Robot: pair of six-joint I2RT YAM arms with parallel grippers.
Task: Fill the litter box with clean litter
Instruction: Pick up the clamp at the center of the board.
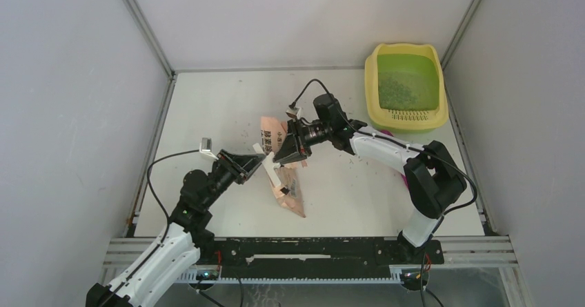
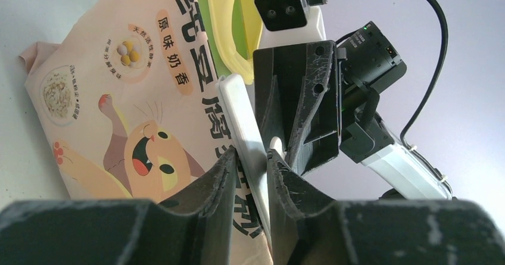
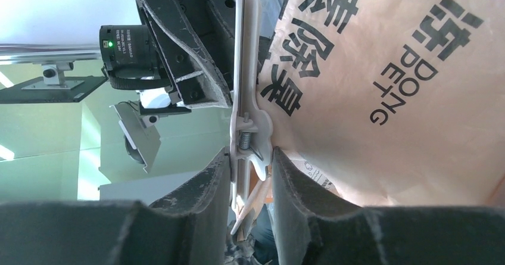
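Now, the clip [image 2: 238,116] lies lengthwise across the bag's [image 1: 295,200] mouth: left gripper [image 2: 250,158] clamped on its bar, right gripper [image 3: 250,158] pinching its hinge. Litter box [image 1: 376,117] sits well beyond the bag, right arm's side.

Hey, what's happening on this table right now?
Both arms are working on the peach-pink litter bag in the middle of the table. The left gripper pinches the bar of the white sealing clip, and the right gripper squeezes its spring end. The litter box sits at the far right with only a little litter inside.
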